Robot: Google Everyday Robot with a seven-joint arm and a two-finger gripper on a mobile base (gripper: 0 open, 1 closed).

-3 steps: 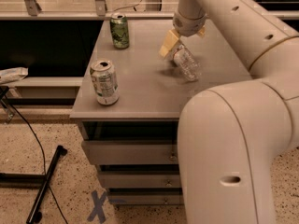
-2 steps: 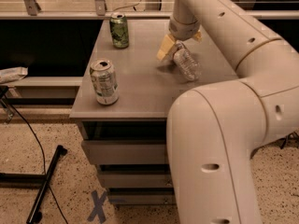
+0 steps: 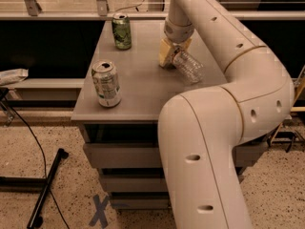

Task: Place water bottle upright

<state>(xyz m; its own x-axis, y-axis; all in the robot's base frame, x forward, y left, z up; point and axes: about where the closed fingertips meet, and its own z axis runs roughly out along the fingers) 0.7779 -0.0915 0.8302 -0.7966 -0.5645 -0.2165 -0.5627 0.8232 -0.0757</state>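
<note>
Camera view: the robot's gripper (image 3: pixel 173 54) hovers low over the far right part of a grey table (image 3: pixel 143 82), its jaws closing around one end of the water bottle (image 3: pixel 188 68), which leans tilted toward the near right. A green can (image 3: pixel 122 31) stands at the far edge, and a white can (image 3: pixel 106 84) stands near the front left corner.

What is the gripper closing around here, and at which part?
The gripper, over the far side of the table, is closing around the water bottle at its upper end. The bottle is tilted, its other end low toward the table.
</note>
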